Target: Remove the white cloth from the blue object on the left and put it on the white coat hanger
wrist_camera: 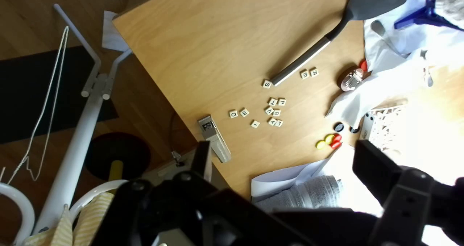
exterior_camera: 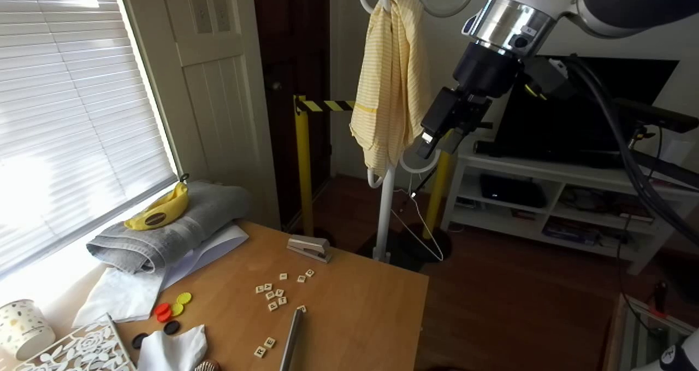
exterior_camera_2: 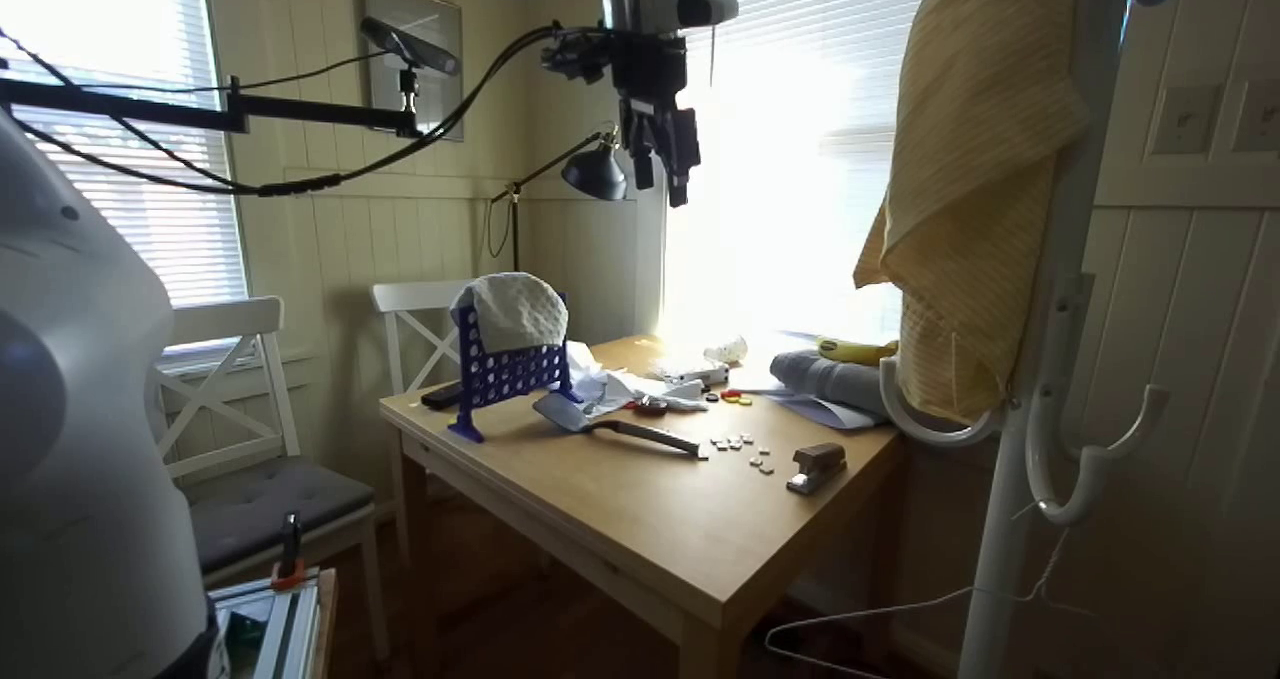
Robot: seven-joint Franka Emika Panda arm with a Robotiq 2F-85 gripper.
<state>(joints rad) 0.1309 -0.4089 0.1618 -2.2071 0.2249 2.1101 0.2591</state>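
The white cloth (exterior_camera_2: 520, 311) is draped over the top of the blue object (exterior_camera_2: 512, 374), an upright grid frame on the table. In the wrist view the blue object (wrist_camera: 420, 17) and the cloth (wrist_camera: 452, 1) are partly cut off at the top right. The white coat rack (exterior_camera: 385, 212) stands beyond the table edge; it also shows in an exterior view (exterior_camera_2: 1000, 549) and the wrist view (wrist_camera: 74, 151). My gripper (exterior_camera: 438, 144) is open and empty, high above the table and near the rack in both exterior views (exterior_camera_2: 662, 187) and the wrist view (wrist_camera: 284, 159).
A yellow striped towel (exterior_camera: 390, 81) hangs on the rack, and a thin wire hanger (exterior_camera_2: 870, 614) hangs low there. The wooden table (exterior_camera_2: 640, 519) holds a spatula (exterior_camera_2: 640, 434), stapler (exterior_camera_2: 817, 467), letter tiles, a grey rolled towel (exterior_camera: 180, 229) and white napkins (exterior_camera: 173, 350).
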